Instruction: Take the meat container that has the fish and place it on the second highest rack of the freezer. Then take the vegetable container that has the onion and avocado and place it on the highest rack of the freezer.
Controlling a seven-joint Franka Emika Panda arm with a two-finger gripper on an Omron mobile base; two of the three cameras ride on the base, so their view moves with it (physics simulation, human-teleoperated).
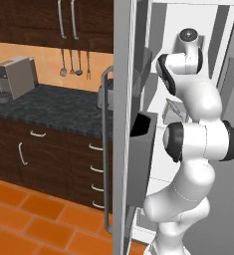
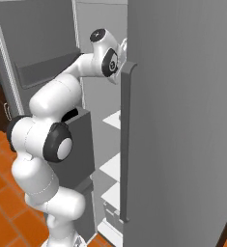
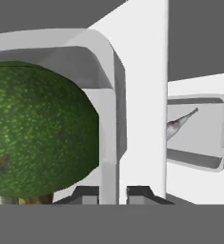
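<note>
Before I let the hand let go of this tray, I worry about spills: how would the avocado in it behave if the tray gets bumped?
The avocado looks rounded and loose in the tray, so it would probably roll. The raised rim should likely stop it from rolling out. It fills much of the tray, so it probably has little room to travel.

1. The white arm [image 1: 193, 149] rises from the lower right of the left base view, bends at a dark elbow joint mid-frame, and reaches to the upper right.
2. In the right base view it climbs from the lower left to the upper centre.
3. In the hand view, the gripper [image 3: 117, 193] sits at bottom centre, fingertips [image 3: 87, 194] nearly together, clamping a thin white wall.
</note>
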